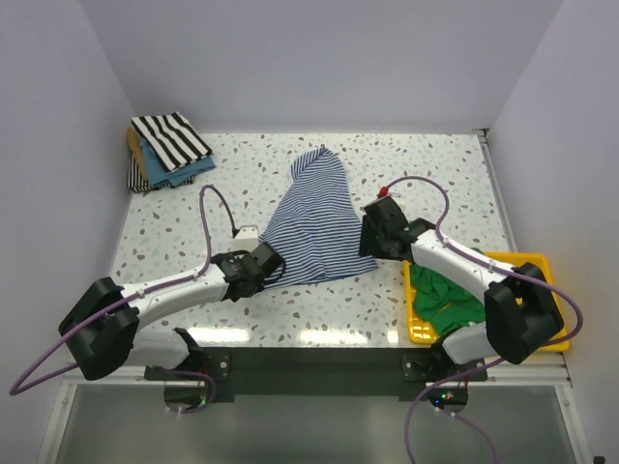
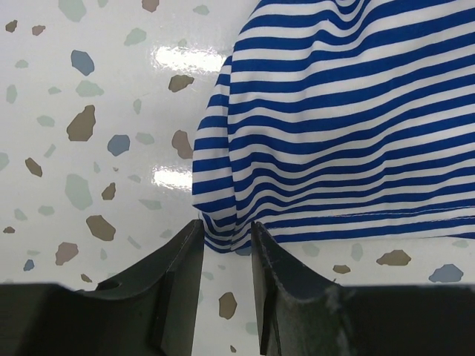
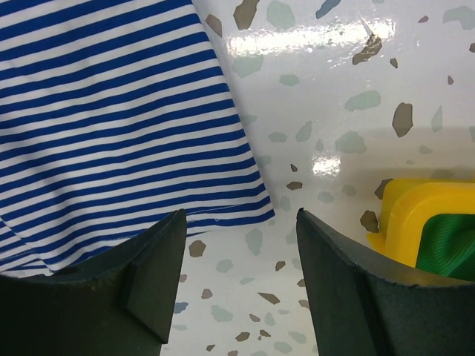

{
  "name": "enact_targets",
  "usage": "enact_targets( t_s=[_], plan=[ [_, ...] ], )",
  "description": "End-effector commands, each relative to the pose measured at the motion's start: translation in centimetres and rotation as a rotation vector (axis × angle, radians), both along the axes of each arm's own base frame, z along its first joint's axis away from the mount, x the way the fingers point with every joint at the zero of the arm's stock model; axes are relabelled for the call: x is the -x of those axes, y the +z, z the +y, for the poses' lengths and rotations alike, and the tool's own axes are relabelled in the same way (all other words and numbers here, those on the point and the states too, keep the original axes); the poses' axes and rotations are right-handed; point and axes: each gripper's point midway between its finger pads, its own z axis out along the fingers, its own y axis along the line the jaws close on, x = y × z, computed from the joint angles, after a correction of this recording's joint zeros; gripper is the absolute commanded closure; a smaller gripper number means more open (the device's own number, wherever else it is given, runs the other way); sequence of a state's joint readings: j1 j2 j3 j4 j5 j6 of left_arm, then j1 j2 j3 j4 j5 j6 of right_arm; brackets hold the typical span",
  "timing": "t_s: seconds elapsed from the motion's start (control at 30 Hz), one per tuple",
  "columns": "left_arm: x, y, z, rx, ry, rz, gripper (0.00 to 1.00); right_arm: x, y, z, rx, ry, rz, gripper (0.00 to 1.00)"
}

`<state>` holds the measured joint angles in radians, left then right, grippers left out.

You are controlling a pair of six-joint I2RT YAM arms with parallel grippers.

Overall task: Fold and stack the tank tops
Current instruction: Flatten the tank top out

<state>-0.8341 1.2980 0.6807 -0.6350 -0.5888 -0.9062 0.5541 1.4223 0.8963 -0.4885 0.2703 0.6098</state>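
Observation:
The blue-and-white striped tank top lies spread on the speckled table, narrow end pointing away. My left gripper is at its near left corner. In the left wrist view the jaws stand narrowly apart, with the puckered hem corner between the tips. My right gripper is open at the near right corner. In the right wrist view the hem corner lies just ahead of the jaws, on the table and untouched. The green tank top sits crumpled in the yellow tray.
A stack of folded tops, with the black-and-white striped one uppermost over teal and tan ones, lies at the far left corner. The yellow tray is close to the right of my right gripper. White walls enclose the table.

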Motion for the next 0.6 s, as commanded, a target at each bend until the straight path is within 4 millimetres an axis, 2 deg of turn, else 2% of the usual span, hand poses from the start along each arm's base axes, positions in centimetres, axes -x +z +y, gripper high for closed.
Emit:
enact_targets(
  t_s=[0.0, 0.4, 0.57],
  plan=[
    [-0.8, 0.7, -0.6, 0.021, 0.011, -0.053, 0.64, -0.2, 0.4, 0.1, -0.016, -0.002, -0.028, 0.36],
    [-0.7, -0.5, -0.3, -0.008, 0.020, -0.051, 0.66, -0.1, 0.1, 0.3, -0.019, 0.003, -0.022, 0.36],
    [-1.1, -0.7, -0.2, -0.036, 0.015, -0.058, 0.71, 0.0, 0.1, 0.1, -0.012, 0.000, -0.021, 0.36]
  ],
)
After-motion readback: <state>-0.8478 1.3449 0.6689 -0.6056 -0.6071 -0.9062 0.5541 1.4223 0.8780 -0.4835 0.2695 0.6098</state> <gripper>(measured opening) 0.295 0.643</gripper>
